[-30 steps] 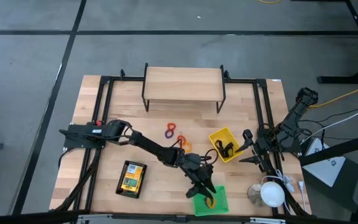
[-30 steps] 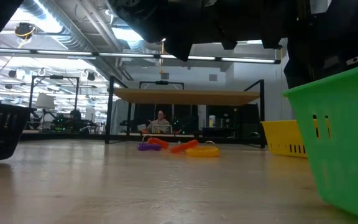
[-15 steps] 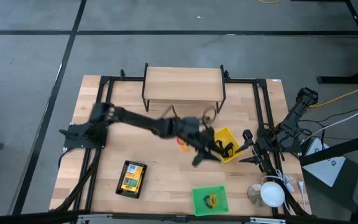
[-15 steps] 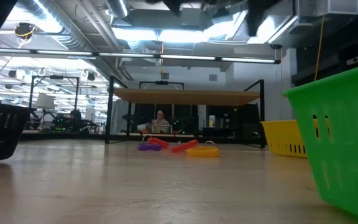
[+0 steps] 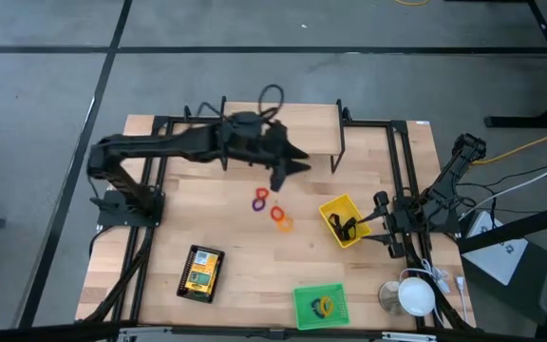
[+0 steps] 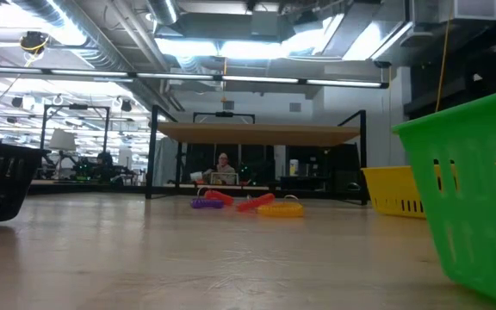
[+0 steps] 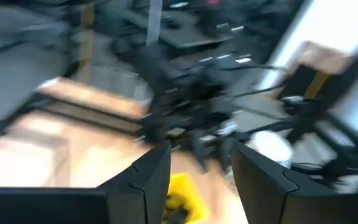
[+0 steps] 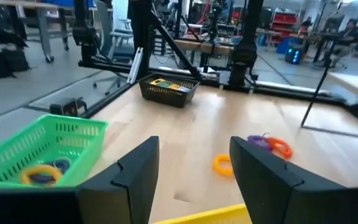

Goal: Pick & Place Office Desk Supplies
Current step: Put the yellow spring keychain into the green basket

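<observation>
Purple and red rings (image 5: 260, 199) and orange and yellow rings (image 5: 281, 218) lie flat on the table's middle, and show in the low view (image 6: 248, 203) too. A yellow ring (image 5: 323, 305) lies in the green bin (image 5: 304, 309). Black clips (image 5: 345, 228) lie in the yellow bin (image 5: 332, 207). Flat yellow boxes (image 5: 200, 271) lie in the black mesh tray (image 5: 184, 285). My left gripper (image 5: 292, 171) hangs high over the table, beyond the loose rings, open and empty (image 7: 194, 180). My right gripper (image 5: 378, 225) waits at the right, beside the yellow bin, open and empty (image 8: 194, 168).
A wooden shelf (image 5: 281, 128) on black legs stands at the table's far edge, just under my raised left arm. A black frame (image 5: 399, 161) runs along the table's sides. A white lamp-like object (image 5: 414, 294) and cables sit at the near right corner.
My left gripper has risen from the green bin and swung toward the table's far edge, tipping from pointing down to nearly level. The yellow ring stays in the green bin.
</observation>
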Tool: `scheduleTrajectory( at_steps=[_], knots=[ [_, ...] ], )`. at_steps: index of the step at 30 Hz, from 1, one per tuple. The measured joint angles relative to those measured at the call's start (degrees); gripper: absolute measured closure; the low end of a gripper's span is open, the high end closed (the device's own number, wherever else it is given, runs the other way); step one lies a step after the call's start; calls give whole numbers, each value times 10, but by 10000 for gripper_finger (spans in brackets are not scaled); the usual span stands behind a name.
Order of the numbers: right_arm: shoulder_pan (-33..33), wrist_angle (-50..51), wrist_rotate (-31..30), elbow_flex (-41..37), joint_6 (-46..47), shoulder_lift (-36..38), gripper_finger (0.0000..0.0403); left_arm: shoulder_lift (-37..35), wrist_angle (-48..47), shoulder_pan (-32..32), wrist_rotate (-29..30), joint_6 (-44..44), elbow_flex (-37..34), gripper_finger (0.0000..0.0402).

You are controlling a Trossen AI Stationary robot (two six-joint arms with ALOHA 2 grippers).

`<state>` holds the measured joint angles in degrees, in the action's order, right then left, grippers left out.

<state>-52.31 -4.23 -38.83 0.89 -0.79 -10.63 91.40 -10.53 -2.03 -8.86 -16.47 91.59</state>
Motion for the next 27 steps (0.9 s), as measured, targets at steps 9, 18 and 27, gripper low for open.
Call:
scheduleTrajectory(
  at_steps=[9,18,27],
  knots=[
    [7,-156,12,0,-177,-1,204,-96,-95,-1,87,-17,-1,238],
    [109,-484,-9,17,-87,-51,204,-130,-129,19,179,-4,-3,238],
    [283,-471,37,210,23,-323,204,-115,-263,15,173,-33,-23,243]
  ],
)
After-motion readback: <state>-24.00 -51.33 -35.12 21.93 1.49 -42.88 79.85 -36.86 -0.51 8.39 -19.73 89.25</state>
